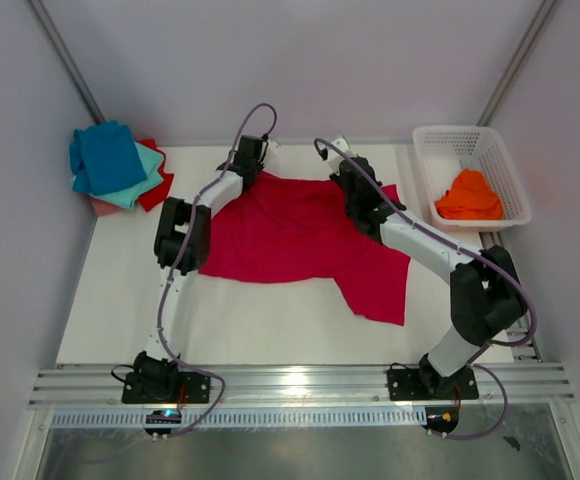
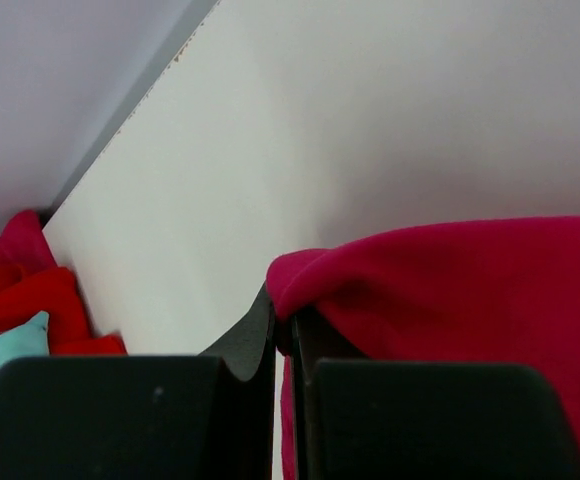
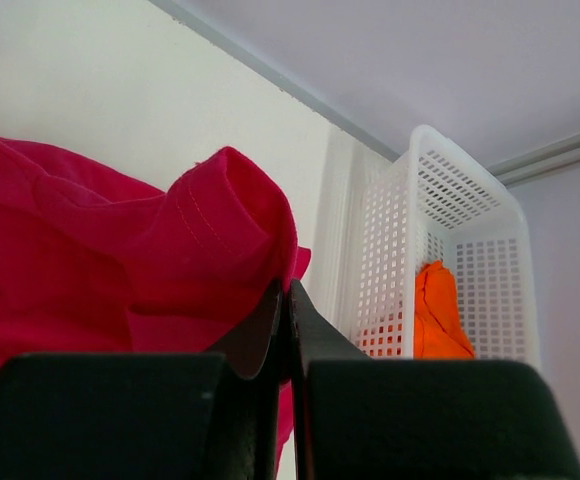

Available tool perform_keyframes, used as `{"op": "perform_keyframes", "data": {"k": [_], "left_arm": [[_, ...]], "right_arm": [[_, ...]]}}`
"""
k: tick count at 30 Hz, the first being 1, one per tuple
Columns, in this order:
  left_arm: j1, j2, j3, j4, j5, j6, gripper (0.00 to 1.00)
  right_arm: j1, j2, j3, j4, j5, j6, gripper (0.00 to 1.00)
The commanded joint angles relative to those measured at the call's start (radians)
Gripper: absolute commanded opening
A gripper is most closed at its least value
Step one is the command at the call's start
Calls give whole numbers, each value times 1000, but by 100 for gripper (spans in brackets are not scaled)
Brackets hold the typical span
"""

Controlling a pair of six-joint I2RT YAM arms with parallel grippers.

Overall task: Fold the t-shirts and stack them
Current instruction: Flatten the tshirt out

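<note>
Pinching far edge of large crimson cloth t-shirt (image 1: 290,235), left gripper (image 2: 282,325) and right gripper (image 3: 288,300) clenched. Limp, light; corners likely hold best.

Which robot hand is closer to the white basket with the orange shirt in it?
The right. The right gripper pinches the crimson shirt at its far edge, left of the basket; the left gripper grips its other far corner, over by the folded pile.
</note>
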Motion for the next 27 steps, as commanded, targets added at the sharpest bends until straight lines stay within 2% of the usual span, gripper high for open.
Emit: {"op": "perform_keyframes", "data": {"k": [1,2,3,4,5,6,7,8,11,14,17,21,22,27], "left_arm": [[-3,1,43,1,42,-18,0],[-1,0,38,-3,46,-18,4],[-3,-2,35,-14,50,-20,11],[-1,-5,32,-17,50,-29,29],[-1,-14,23,-17,56,-43,55],[-3,-23,16,-17,59,-51,65],[-3,-32,-3,-10,63,-58,80],[-1,-57,-9,-5,65,-67,84],[0,-95,-8,-9,88,-129,91],[0,-163,6,-43,117,-198,92],[9,-207,17,-123,152,-299,91],[52,-330,-41,-212,316,-462,87],[66,-351,-61,-214,320,-485,87],[80,-453,-181,-213,333,-479,88]], "right_arm": [[-2,0,47,16,27,23,3],[-2,3,48,15,27,21,3],[-2,5,50,15,25,20,3],[-2,6,50,16,27,20,3],[-2,8,51,13,27,18,3],[-2,9,51,12,25,20,3],[-2,9,50,10,21,24,3],[-2,11,47,10,19,29,3],[-2,14,34,9,11,40,3],[-2,18,34,9,8,37,3],[-2,14,38,4,-5,38,3],[-2,20,38,1,-10,38,3],[-2,18,36,4,-12,40,3],[-2,12,31,6,-18,38,3]]}}
